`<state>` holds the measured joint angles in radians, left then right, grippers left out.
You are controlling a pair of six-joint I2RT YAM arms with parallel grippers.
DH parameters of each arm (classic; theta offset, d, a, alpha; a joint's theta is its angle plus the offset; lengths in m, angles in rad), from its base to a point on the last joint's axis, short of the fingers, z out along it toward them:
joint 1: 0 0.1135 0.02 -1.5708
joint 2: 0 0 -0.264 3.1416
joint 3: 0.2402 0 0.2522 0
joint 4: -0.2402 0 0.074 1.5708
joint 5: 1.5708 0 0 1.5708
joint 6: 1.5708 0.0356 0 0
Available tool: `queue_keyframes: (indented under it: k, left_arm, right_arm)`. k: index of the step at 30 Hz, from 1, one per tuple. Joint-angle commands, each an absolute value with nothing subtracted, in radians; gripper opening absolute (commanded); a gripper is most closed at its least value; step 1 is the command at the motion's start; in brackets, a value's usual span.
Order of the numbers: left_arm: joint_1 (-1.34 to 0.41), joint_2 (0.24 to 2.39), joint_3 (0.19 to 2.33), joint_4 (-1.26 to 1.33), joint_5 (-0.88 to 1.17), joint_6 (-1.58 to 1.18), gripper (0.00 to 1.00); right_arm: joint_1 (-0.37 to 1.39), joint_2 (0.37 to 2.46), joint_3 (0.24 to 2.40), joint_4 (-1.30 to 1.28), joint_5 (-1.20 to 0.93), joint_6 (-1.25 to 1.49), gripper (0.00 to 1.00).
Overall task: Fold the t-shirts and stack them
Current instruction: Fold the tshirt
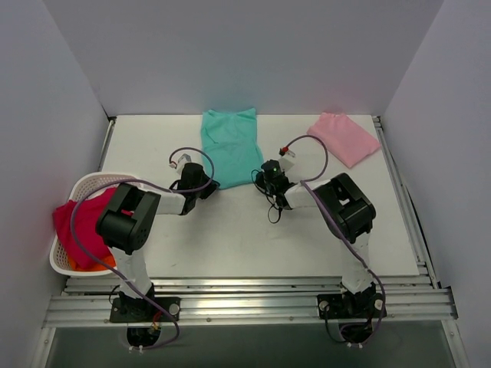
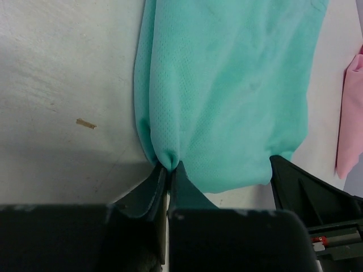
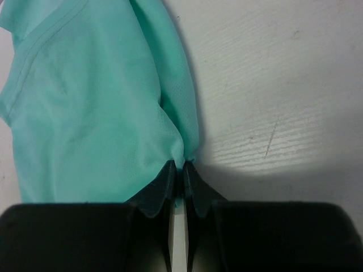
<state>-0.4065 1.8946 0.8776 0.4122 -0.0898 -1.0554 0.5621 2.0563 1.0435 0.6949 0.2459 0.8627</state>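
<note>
The teal-green t-shirt [image 1: 230, 142] lies folded lengthwise on the table's far middle. My left gripper [image 1: 212, 184] is shut on its near left corner, and the fabric bunches between the jaws in the left wrist view [image 2: 168, 166]. My right gripper [image 1: 263, 181] is shut on its near right corner, with fabric pinched in the right wrist view [image 3: 181, 165]. The teal shirt [image 2: 227, 85] fills about half of both wrist views [image 3: 91, 107]. The pale pink t-shirt [image 1: 344, 138] lies folded at the far right, and its edge shows in the left wrist view [image 2: 350, 119].
A white lattice basket [image 1: 80, 188] at the left holds magenta and orange cloth [image 1: 84, 226]. Grey walls enclose the table on three sides. A metal rail [image 1: 245, 295] runs along the near edge.
</note>
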Motion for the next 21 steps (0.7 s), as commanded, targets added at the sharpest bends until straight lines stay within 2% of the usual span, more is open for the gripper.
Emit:
queue_keyframes:
  k: [1, 9, 15, 21]
  left_arm:
    - [-0.411, 1.902, 0.865, 0.400, -0.074, -1.037, 0.02]
    - [-0.462, 1.711, 0.757, 0.342, -0.077, -0.997, 0.02]
    - [-0.566, 1.450, 0.667, 0.209, -0.124, -0.994, 0.02]
    - [-0.600, 1.192, 0.615, 0.101, -0.130, -1.014, 0.03]
  right_arm:
    - [0.592, 1.978, 1.014, 0.638, 0.285, 0.861, 0.00]
    - [0.707, 1.780, 0.898, 0.490, 0.426, 0.925, 0.00]
    - [0.843, 1.576, 0.816, 0.290, 0.566, 1.011, 0.00]
    - [0.942, 1.379, 0.795, 0.082, 0.695, 1.077, 0.00]
